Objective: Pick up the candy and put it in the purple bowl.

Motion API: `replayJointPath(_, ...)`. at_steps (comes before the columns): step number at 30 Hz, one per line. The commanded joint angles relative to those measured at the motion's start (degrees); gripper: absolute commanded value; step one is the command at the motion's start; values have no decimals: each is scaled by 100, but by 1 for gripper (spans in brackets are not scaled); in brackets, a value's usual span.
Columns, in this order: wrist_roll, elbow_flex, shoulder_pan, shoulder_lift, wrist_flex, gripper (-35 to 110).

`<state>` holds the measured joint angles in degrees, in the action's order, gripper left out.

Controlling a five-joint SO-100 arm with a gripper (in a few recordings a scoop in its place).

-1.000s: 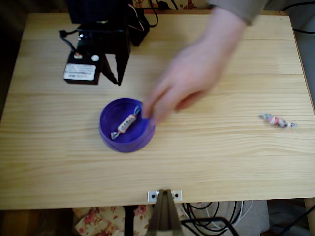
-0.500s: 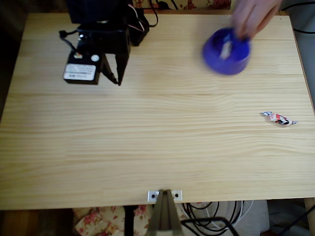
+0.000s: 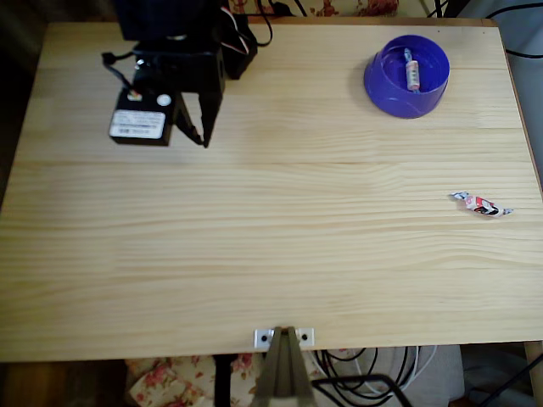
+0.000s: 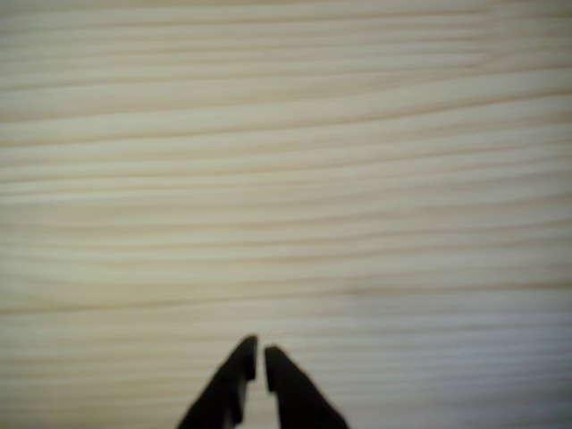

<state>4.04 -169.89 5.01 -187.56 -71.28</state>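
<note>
The desk (image 3: 271, 254), pale pine boards with the grain running side to side, took up nearly the whole overhead view. Dark floor edged it at the left; cables and a flowered cloth showed below its near edge.

The black arm sat folded at the upper left of the overhead frame. Its hand (image 3: 202, 136) pointed down toward the bare wood, clenched, nothing in it. In the wrist view the hand (image 4: 255, 353) showed its two dark fingertips almost touching, with just a sliver of wood between, and plain grain ahead of them.

The purple bowl (image 3: 382, 85) stood in the upper right of the overhead view, well apart from the hand. Inside it lay a paler wrapped sweet (image 3: 411, 70), its length running up and down the frame.

The candy (image 3: 481, 205) lay on open wood at the far right of that view, about mid-height, close to the desk's right edge. From the hand it lay far to the right and somewhat lower in the frame. Its long axis ran nearly left to right, tilted slightly down at the right end. I judged the fingers would best close across its middle, from above and below in the frame. The bowl lay up-frame and a little left of the candy.
</note>
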Motion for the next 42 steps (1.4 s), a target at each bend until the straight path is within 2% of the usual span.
replayJointPath(1,79,0,26,-141,62,-1)
replayJointPath(22,105,-26,308,-141,176,-1)
replayJointPath(31,-9,-26,114,-141,202,-1)
replayJointPath(33,457,-35,35,-141,378,-1)
replayJointPath(38,747,686,-343,-132,712,-1)
replayJointPath(42,1099,1828,-826,1037,844,-1)
